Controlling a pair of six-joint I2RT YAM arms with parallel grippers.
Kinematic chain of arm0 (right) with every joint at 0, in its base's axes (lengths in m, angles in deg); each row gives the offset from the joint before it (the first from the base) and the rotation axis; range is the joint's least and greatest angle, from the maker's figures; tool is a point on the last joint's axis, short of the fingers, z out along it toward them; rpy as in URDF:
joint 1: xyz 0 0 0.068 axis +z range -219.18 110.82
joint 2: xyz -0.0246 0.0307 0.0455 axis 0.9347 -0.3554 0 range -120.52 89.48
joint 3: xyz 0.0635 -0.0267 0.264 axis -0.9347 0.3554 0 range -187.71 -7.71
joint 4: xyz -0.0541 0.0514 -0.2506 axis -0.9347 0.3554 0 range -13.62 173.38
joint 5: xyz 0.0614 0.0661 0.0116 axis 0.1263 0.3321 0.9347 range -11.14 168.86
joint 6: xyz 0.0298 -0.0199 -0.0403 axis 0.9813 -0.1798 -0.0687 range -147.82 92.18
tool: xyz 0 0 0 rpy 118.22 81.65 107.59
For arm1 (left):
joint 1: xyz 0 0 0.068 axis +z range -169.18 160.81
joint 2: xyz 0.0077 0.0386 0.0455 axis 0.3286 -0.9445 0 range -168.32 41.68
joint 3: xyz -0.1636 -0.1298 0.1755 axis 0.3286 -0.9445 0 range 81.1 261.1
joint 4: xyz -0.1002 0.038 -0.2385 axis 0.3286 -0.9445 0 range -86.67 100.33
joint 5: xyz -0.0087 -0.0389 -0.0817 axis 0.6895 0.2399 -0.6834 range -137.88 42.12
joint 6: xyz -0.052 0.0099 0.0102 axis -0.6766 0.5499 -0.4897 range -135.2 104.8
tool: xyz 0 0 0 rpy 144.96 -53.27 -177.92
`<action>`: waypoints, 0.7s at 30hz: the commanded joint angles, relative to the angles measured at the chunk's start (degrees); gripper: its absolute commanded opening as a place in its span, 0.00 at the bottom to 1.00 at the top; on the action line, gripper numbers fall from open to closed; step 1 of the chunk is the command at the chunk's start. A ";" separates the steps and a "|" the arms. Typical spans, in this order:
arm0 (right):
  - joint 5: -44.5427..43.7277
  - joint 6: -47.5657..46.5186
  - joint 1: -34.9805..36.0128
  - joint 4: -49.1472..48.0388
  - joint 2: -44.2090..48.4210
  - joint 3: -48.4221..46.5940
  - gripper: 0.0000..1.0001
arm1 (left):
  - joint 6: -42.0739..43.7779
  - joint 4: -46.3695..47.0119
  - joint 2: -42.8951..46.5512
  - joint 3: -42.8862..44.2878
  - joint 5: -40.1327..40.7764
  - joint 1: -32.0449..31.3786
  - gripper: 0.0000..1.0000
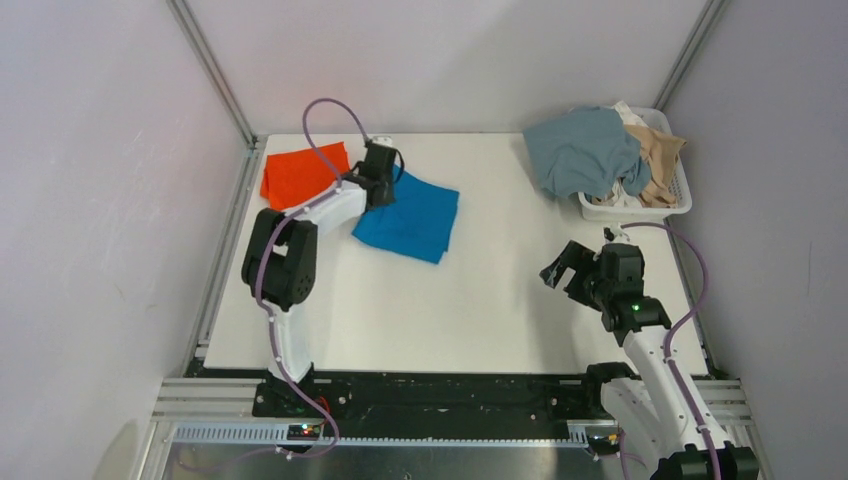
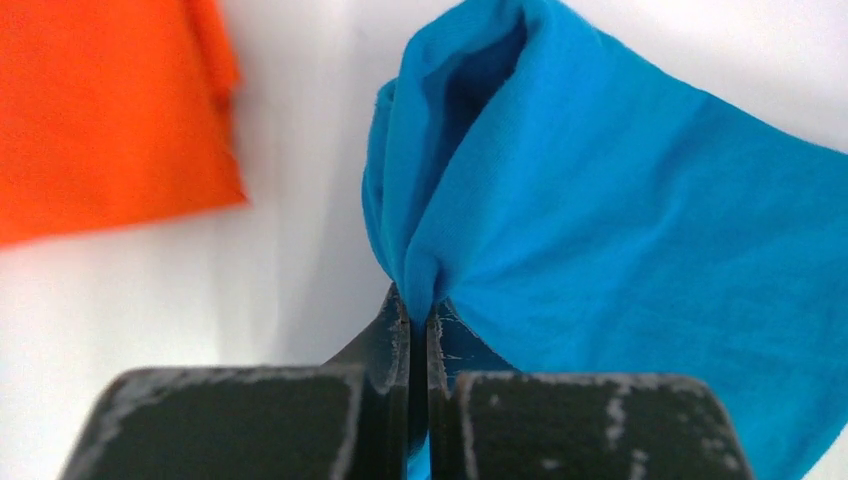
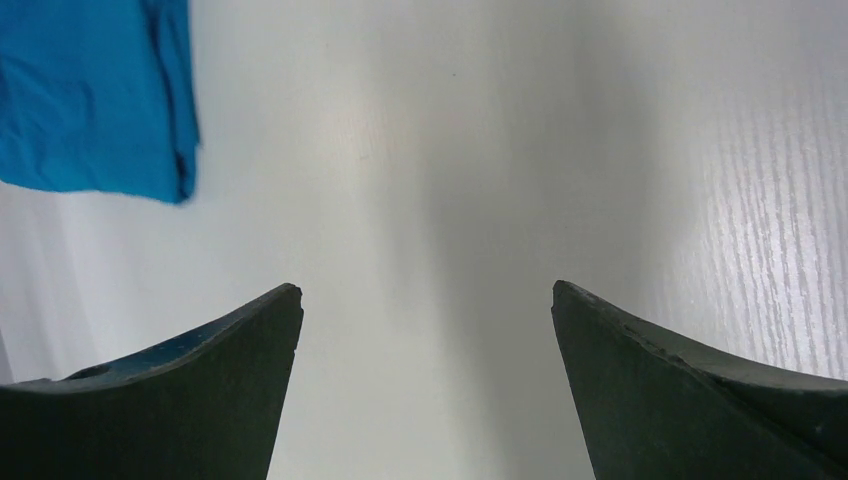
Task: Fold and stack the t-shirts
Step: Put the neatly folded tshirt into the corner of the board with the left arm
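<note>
A folded blue t-shirt (image 1: 412, 219) lies on the white table left of centre. My left gripper (image 1: 383, 178) is shut on its far left edge; in the left wrist view the blue cloth (image 2: 600, 210) is pinched and bunched up between the closed gripper (image 2: 418, 318). A folded orange-red t-shirt (image 1: 302, 173) lies flat just left of it and also shows in the left wrist view (image 2: 100, 110). My right gripper (image 1: 562, 268) is open and empty over bare table at the right; its wrist view (image 3: 427, 295) shows a corner of the blue shirt (image 3: 95, 95).
A white slotted basket (image 1: 640, 208) stands at the back right corner, holding a grey-blue shirt (image 1: 585, 150) draped over its left rim and a tan shirt (image 1: 658, 155). Metal frame posts and grey walls enclose the table.
</note>
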 commanded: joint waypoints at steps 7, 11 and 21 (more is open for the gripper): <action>-3.77 -1.72 -0.41 -3.59 -0.25 0.84 0.99 | 14.60 -1.21 -7.53 20.14 5.97 8.52 0.00; -4.51 -1.77 -0.56 -3.95 -0.11 1.04 0.99 | 17.95 -2.02 -8.40 24.81 8.67 10.74 0.00; -5.90 -1.63 -0.51 -4.68 -0.42 1.30 0.99 | 25.88 -3.02 -9.97 33.28 9.90 15.88 0.00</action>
